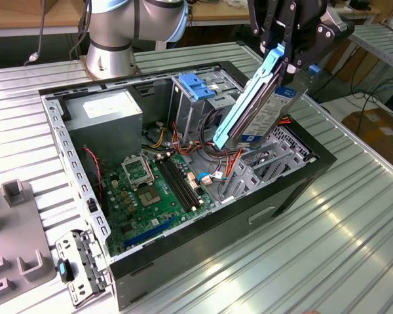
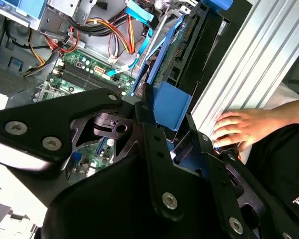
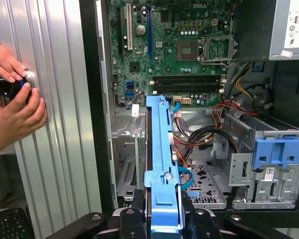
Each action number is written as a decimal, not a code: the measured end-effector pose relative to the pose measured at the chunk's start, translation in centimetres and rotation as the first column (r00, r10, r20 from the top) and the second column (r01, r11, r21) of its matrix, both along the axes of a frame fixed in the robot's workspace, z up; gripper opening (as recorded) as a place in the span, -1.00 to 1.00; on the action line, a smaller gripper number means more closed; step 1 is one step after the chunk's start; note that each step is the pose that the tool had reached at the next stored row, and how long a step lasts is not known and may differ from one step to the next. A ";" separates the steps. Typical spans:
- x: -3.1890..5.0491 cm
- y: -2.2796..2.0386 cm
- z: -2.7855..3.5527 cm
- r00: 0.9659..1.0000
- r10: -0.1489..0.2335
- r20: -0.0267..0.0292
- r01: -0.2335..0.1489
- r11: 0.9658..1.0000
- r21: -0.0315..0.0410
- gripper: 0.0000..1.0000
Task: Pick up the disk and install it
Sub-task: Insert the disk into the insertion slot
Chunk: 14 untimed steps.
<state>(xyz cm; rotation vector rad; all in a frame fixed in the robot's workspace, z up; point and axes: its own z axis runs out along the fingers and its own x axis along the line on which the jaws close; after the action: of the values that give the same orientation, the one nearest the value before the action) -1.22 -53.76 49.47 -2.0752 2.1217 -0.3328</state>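
End effector [image 1: 287, 57] clamped on upper end of disk [image 1: 257, 112]. Disk hung tilted above open computer case [image 1: 203, 261], over grey drive cage [image 1: 265, 167]. Pick-up done; disk not yet seated in cage. Orange and black cables [image 3: 199, 134] lay beside cage: possible snag. Person's hands [image 3: 15, 109] rested on table [image 1: 340, 242] just outside case.

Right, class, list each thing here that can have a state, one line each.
disk: lifted, tilted, held over the open case, not yet seated.
gripper: shut on the disk.
computer case: on its side, panel off, open.
drive bay: empty.
person's hands: on the table beside the case, holding a small dark object.
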 end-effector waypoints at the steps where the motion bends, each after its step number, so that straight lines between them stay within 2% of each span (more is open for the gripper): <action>1: 0.00 -0.06 -0.05 1.000 0.000 0.004 0.000 1.000 0.000 -0.25; 6: 0.00 -0.52 -0.40 1.000 0.000 0.024 0.000 1.000 0.000 -0.25; 8: 0.00 -0.73 -0.60 0.999 0.000 0.037 0.000 1.000 0.000 -0.25; 11: 0.00 -0.94 -0.81 0.999 0.000 0.048 0.000 1.000 0.000 -0.25; 14: -0.01 -1.15 -1.09 0.998 0.000 0.055 0.000 1.000 0.000 -0.25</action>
<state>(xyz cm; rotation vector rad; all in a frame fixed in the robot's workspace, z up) -1.23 -54.90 48.38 -2.0416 2.0905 -0.3857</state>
